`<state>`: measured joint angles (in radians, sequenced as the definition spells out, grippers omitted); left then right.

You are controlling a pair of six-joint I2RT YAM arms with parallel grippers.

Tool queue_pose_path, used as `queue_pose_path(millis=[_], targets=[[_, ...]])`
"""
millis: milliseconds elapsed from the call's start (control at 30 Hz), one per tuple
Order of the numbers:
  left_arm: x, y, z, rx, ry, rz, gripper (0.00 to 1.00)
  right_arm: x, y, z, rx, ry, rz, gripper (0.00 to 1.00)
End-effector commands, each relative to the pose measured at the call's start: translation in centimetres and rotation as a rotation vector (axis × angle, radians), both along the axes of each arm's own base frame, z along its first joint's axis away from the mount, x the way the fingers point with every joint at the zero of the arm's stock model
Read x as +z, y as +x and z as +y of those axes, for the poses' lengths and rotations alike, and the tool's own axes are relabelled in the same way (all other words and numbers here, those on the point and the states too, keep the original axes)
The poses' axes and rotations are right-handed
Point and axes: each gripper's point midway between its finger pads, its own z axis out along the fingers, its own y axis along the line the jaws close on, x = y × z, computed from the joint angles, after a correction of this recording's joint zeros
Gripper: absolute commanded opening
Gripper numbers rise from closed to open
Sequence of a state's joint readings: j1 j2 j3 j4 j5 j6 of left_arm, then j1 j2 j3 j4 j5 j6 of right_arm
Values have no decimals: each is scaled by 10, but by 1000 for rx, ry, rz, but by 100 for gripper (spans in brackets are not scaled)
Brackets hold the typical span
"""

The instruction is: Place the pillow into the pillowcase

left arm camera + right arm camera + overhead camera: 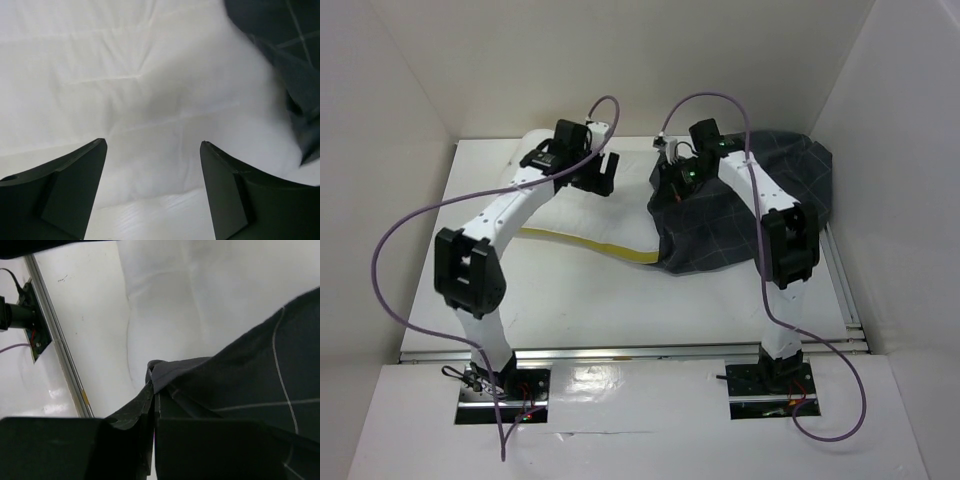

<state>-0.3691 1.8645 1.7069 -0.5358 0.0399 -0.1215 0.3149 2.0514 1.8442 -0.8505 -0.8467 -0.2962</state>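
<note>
The white pillow lies at the table's middle with its yellow trim along the near edge; its right part is inside the dark grid-patterned pillowcase, which is bunched at the right. My left gripper is open and empty, above the pillow's middle; the left wrist view shows the white cushion between the fingers. My right gripper is shut on the pillowcase's hem at the opening, above the pillow.
White walls enclose the table on the left, back and right. A metal rail runs along the table's near edge. Purple cables loop over both arms.
</note>
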Motion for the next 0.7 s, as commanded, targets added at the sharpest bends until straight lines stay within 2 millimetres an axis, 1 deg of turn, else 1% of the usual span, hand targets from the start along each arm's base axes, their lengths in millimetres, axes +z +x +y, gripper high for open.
queue_pose_path(millis=[0,33,67,100,133,167,200,233,300,333,367,400,433,467,500,533,567,600,633,667], targets=[[31,-39,-4,-291,38,-94,89,29,0,-4,3,39,-73,13],[29,-46,-2,-327,56,-100,90,27,5,-8,-8,38,-71,19],[24,-54,2,-403,106,-110,90,27,5,-8,-8,38,-71,25],[15,-68,8,-425,129,-82,90,33,12,-17,-35,50,-73,42],[12,-72,13,-429,150,-82,90,34,14,-21,-40,58,-71,49],[11,-75,16,-463,180,-97,92,33,16,-29,-60,55,-61,53],[8,-79,15,-480,199,-100,92,39,15,-34,-69,56,-66,56],[2,-78,22,-454,229,-103,92,45,9,-35,-64,55,-77,58],[7,-73,27,-434,258,-137,92,45,4,-46,-89,20,-87,58],[4,-72,29,-426,266,-137,90,59,-4,-50,-85,17,-135,58],[7,-66,31,-407,281,-157,90,51,-13,-54,-87,-2,-126,59],[5,-62,32,-397,291,-159,90,52,-19,-57,-96,-14,-141,59],[6,-61,32,-395,290,-168,90,68,-24,-62,-113,-19,-210,59],[8,-58,34,-383,299,-179,90,55,-35,-66,-118,-37,-182,59],[8,-52,33,-367,297,-192,90,52,-41,-69,-119,-51,-187,59],[10,-49,32,-365,294,-206,90,54,-51,-68,-104,-61,-200,59],[4,-48,33,-360,302,-197,90,49,-57,-69,-103,-67,-179,59],[6,-46,32,-358,300,-207,90,40,-66,-67,-89,-73,-153,59],[4,-43,31,-357,300,-210,90,41,-71,-68,-89,-73,-154,59],[-3,-43,27,-369,302,-195,90,32,-80,-66,-74,-79,-130,59]])
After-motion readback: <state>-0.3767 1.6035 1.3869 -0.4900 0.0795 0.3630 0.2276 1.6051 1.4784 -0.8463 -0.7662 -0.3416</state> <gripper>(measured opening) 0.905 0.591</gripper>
